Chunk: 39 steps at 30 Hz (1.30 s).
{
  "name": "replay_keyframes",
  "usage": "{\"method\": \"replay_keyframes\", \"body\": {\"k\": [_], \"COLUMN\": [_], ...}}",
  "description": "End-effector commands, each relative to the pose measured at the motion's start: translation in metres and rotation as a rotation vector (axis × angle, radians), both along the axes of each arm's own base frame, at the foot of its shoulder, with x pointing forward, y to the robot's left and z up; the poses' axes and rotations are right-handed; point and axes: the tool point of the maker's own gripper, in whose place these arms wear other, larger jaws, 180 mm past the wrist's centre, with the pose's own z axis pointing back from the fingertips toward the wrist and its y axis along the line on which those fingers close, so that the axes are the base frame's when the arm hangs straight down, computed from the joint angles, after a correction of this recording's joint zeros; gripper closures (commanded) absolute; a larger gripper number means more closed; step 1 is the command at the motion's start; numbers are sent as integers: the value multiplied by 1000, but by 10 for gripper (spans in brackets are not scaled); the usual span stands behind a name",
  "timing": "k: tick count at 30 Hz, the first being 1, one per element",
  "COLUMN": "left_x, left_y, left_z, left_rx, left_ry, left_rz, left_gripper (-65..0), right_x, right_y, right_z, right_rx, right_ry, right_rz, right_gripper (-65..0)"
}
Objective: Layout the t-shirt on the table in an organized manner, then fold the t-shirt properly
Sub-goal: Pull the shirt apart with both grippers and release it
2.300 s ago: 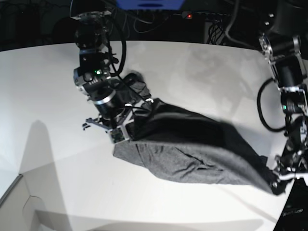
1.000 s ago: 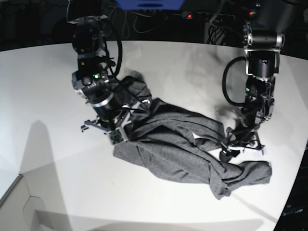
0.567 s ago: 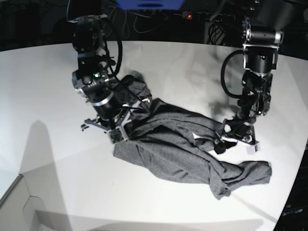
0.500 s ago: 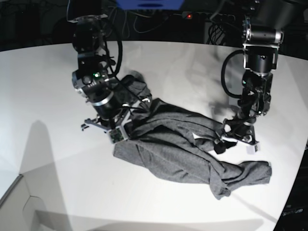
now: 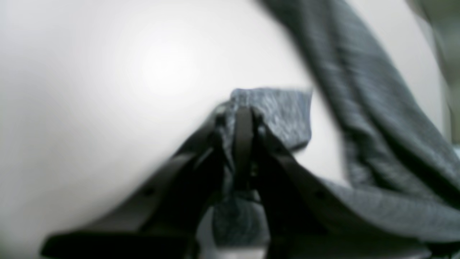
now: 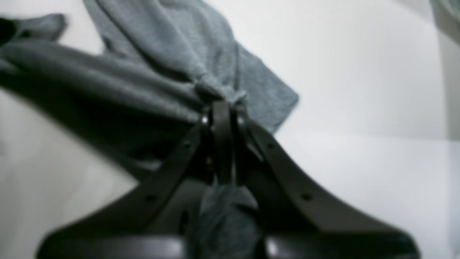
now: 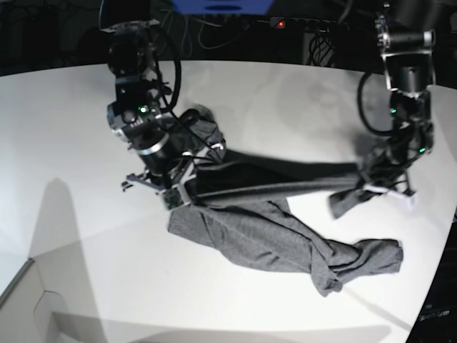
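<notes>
From my remote station I see the dark grey t-shirt (image 7: pixel 271 229) strung between both arms above the white tabletop (image 7: pixel 64 143). The right claw (image 7: pixel 178 187), on the left of the base view, is clamped on a bunched fold of the fabric; its wrist camera shows the cloth gathered into a knot at the tips of the right claw (image 6: pixel 221 108), with more of the t-shirt (image 6: pixel 151 72) fanning away behind them. The left claw (image 7: pixel 371 182), on the right of the base view, is pinched shut on another part of the garment, and its own camera shows a small flap of the t-shirt (image 5: pixel 276 115) poking out past the closed tips of the left claw (image 5: pixel 243 111), with grey cloth also caught lower between the jaws. Between the two grips a dark band of fabric runs taut and nearly level. Below that band the rest of the shirt lies crumpled on the tabletop, trailing toward the near right edge, where it ends in a twisted, rumpled lump.
</notes>
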Motion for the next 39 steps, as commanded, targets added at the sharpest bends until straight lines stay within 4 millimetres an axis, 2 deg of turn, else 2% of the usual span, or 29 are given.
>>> {"method": "replay_keyframes", "body": {"k": [1, 6, 11, 14, 16, 18, 22, 24, 28, 29, 35, 39], "left_x": [7, -30, -75, -107, -127, -138, -150, -154, -158, -157, -153, -149], "left_y": [23, 87, 129, 144, 158, 164, 171, 175, 177, 177, 175, 175], "left_z": [28, 90, 158, 178, 177, 171, 146, 138, 126, 125, 125, 128], "left_rx": [30, 107, 226, 276, 295, 322, 353, 359, 336, 335, 326, 324], "left_ry": [-72, -159, -222, -228, -214, -178, -86, -55, -27, -26, -33, -47], "left_rz": [36, 142, 216, 278, 332, 357, 388, 403, 410, 409, 407, 408], "left_gripper": [-3, -3, -2, -2, -3, -3, -3, -3, -3, -3, -2, -2], "right_x": [3, -11, -22, -37, -49, -60, -75, -79, -89, -92, -116, -122], "right_y": [3, 29, 47, 64, 80, 96, 122, 129, 127, 121, 111, 102], "right_z": [12, 6, 2, -5, -9, -10, -7, -6, -13, -19, -42, -50], "right_rx": [19, 24, 33, 42, 50, 62, 83, 88, 88, 78, 65, 58], "right_ry": [-42, -24, -8, 17, 34, 44, 49, 55, 81, 96, 172, 199], "right_rz": [1, 76, 125, 172, 214, 258, 327, 342, 340, 329, 317, 297], "right_gripper": [0, 0, 0, 0, 0, 0, 0, 0, 0, 0, 0, 0]}}
